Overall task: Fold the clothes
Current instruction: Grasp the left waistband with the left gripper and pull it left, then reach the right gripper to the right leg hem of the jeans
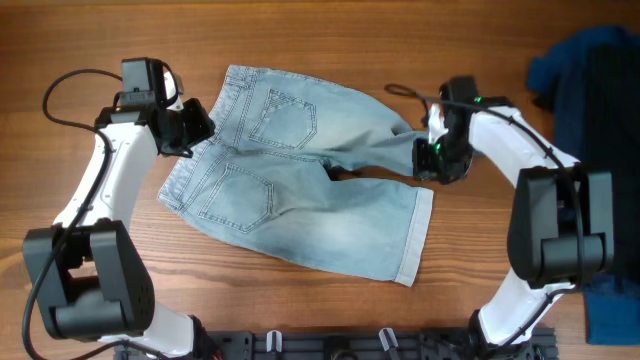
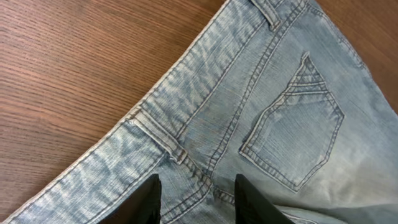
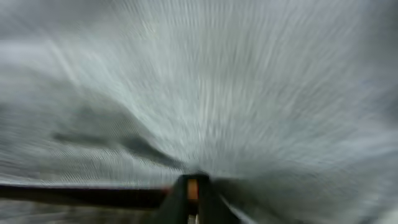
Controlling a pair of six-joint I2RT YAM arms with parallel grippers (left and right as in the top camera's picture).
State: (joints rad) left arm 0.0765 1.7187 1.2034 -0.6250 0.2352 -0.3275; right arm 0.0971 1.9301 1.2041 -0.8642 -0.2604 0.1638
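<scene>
Shorts (image 3: 199, 93) fill the right wrist view, blurred, pinched there; left tool spread.
Right gripper (image 3: 193, 185) fingers are pressed together on denim at the upper leg hem. Left gripper (image 2: 198, 182) jaws are spread over the waistband, contact unclear. Shorts lie flat on table (image 1: 300, 40), pockets up; dark garments (image 1: 590, 80) at right edge.

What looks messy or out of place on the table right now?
The shorts lie mostly flat, but the far leg is bunched and creased where the right hand grips its hem. A heap of dark clothes sits crumpled further right.
</scene>
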